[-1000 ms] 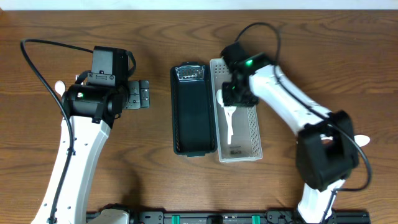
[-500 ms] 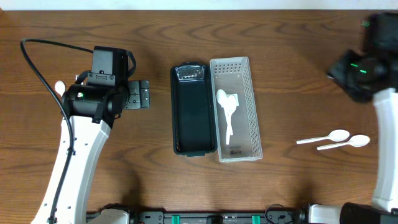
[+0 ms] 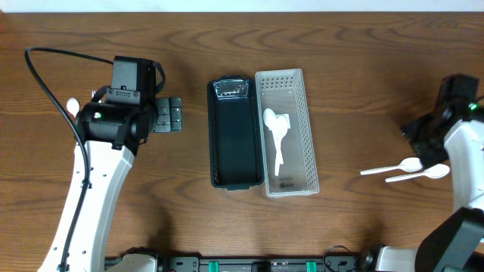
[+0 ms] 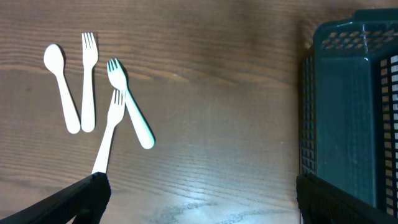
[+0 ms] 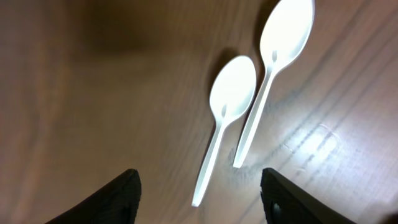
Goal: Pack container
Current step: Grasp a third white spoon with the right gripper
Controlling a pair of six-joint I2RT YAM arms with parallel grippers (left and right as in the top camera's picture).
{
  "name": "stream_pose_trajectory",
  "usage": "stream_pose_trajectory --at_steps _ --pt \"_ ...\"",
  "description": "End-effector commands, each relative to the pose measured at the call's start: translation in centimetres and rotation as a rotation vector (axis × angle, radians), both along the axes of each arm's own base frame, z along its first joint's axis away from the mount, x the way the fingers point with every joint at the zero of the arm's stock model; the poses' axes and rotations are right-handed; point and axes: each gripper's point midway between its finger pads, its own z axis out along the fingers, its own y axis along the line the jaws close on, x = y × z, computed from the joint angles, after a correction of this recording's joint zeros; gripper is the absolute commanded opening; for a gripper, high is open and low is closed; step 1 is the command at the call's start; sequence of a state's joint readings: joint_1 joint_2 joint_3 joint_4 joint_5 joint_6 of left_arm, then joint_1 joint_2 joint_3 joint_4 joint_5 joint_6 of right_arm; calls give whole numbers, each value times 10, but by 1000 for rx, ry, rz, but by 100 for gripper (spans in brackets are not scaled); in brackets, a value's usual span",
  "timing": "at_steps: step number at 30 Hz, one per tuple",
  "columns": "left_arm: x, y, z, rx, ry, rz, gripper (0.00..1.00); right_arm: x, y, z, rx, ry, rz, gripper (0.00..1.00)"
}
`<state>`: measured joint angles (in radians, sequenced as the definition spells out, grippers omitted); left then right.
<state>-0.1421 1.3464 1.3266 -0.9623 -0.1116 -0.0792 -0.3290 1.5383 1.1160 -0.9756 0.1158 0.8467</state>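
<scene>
A dark green container (image 3: pixel 236 136) and a white perforated basket (image 3: pixel 302 113) stand side by side mid-table. White spoons (image 3: pixel 275 130) lie in the basket. Two more white spoons (image 3: pixel 393 168) (image 3: pixel 420 174) lie on the table at the right. My right gripper (image 3: pixel 420 140) is open and empty just above them; the right wrist view shows both spoons (image 5: pixel 227 118) (image 5: pixel 273 74) ahead of the jaws (image 5: pixel 200 199). My left gripper (image 3: pixel 170 115) is open and empty, left of the dark container (image 4: pixel 348 112). A spoon (image 4: pixel 62 87) and three forks (image 4: pixel 88 81) lie ahead of its jaws (image 4: pixel 199 199).
The left arm hides most of the left cutlery from overhead; only a spoon bowl (image 3: pixel 72 106) and some fork tines show. A black rail runs along the table's front edge (image 3: pixel 257 264).
My right arm left the white basket, swung to the far right, then came down over the two loose spoons. Spoons stay in the basket. The left arm has not moved.
</scene>
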Motion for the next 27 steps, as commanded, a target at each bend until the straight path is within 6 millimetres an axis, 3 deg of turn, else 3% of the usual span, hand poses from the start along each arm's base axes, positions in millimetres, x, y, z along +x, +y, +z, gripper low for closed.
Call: stream_pose_trajectory --at_steps 1,7,27 --pt "2 1 6 -6 -16 15 98 -10 1 -20 0 14 -17 67" --pt "2 1 6 -6 -16 15 98 -15 3 -50 -8 2 4 70" --pt "2 1 6 -6 -16 15 98 -14 19 -110 111 66 17 67"
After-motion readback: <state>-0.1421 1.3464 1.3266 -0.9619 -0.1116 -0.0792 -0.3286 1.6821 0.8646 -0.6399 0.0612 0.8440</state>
